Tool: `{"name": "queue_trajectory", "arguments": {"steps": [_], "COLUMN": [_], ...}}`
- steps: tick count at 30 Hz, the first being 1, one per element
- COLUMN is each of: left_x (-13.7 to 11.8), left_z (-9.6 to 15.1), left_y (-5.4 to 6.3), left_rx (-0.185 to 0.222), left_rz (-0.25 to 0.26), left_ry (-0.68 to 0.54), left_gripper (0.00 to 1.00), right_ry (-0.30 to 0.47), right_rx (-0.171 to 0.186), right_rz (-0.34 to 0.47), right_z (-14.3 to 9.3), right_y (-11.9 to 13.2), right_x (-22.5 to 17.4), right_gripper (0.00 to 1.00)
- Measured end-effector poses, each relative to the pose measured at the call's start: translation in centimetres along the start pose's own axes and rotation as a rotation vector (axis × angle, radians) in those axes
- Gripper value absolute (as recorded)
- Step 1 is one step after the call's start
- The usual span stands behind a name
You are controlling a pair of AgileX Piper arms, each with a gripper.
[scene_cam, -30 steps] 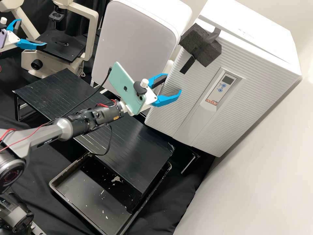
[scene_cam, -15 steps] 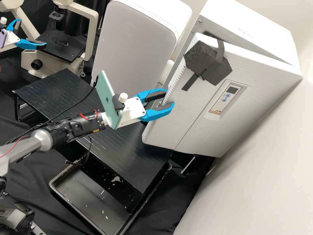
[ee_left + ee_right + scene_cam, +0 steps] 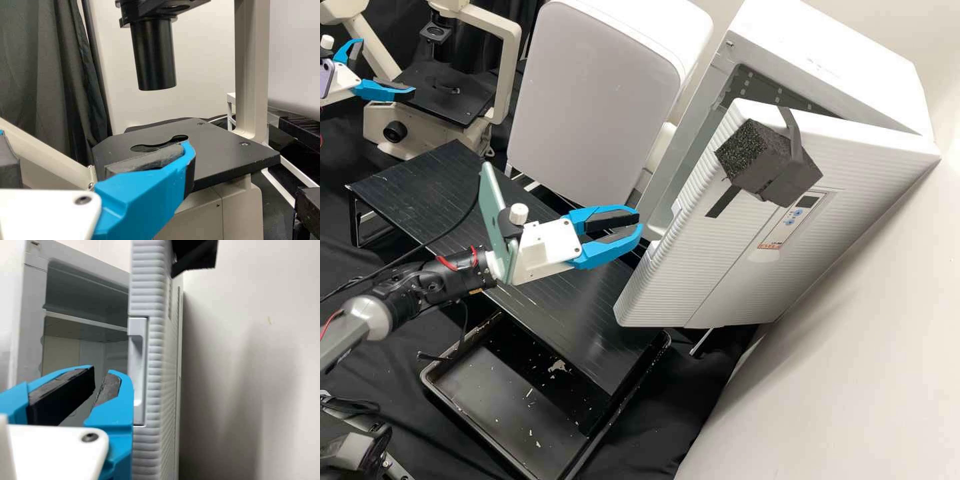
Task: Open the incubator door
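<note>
The white incubator (image 3: 833, 73) stands at the right in the high view, its ribbed door (image 3: 720, 267) swung partway out and a dark interior showing behind it. My right gripper (image 3: 639, 223) is just off the door's free edge, fingers slightly apart and nothing between them. In the right wrist view, this gripper (image 3: 102, 374) appears beside the door's recessed handle (image 3: 137, 375), with the incubator's shelf (image 3: 85, 325) beyond. At the high view's upper left, my left gripper (image 3: 387, 65) is open by the microscope; in the left wrist view, that gripper (image 3: 95, 142) has the microscope stage behind it.
A black foam block is strapped to the door's top corner. A white-grey appliance (image 3: 593, 100) stands left of the incubator. The microscope (image 3: 440, 97) is farther left. A black low table (image 3: 587, 300) lies before them, with a black tray (image 3: 500, 400) below.
The incubator door has swung outward from nearly shut, baring the interior. My right gripper has drawn back to the left and down from the door edge, its fingers closer together. The left one kept still.
</note>
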Motion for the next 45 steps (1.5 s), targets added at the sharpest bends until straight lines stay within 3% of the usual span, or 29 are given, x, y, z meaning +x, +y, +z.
{"name": "queue_trajectory", "arguments": {"steps": [4, 10, 15, 18, 23, 33, 45], "left_x": [0.0, 0.0, 0.0, 0.0, 0.0, 0.0, 0.0], "left_z": [0.0, 0.0, 0.0, 0.0, 0.0, 0.0, 0.0], "left_y": [0.0, 0.0, 0.0, 0.0, 0.0, 0.0, 0.0], "left_rx": [0.0, 0.0, 0.0, 0.0, 0.0, 0.0, 0.0], "left_rz": [0.0, 0.0, 0.0, 0.0, 0.0, 0.0, 0.0], "left_ry": [0.0, 0.0, 0.0, 0.0, 0.0, 0.0, 0.0], "left_gripper": [1.0, 1.0, 1.0, 1.0, 1.0, 1.0, 1.0], "right_ry": [0.015, 0.025, 0.016, -0.024, -0.071, -0.159, -0.367], "right_rx": [0.009, -0.017, -0.073, -0.119, -0.167, -0.22, -0.284], "right_rz": [-0.011, -0.044, -0.076, -0.088, -0.103, -0.071, -0.011], "right_z": [-0.1, -0.4, -0.4, 0.3, 1.5, 3.3, 6.6], "right_y": [0.0, -1.9, -4.6, -6.4, -7.9, -8.6, -7.9], "right_x": [-0.4, 0.5, 2.2, 3.5, 4.6, 6.6, 8.0], "right_gripper": [0.0, 0.0, 0.0, 0.0, 0.0, 0.0, 0.0]}}
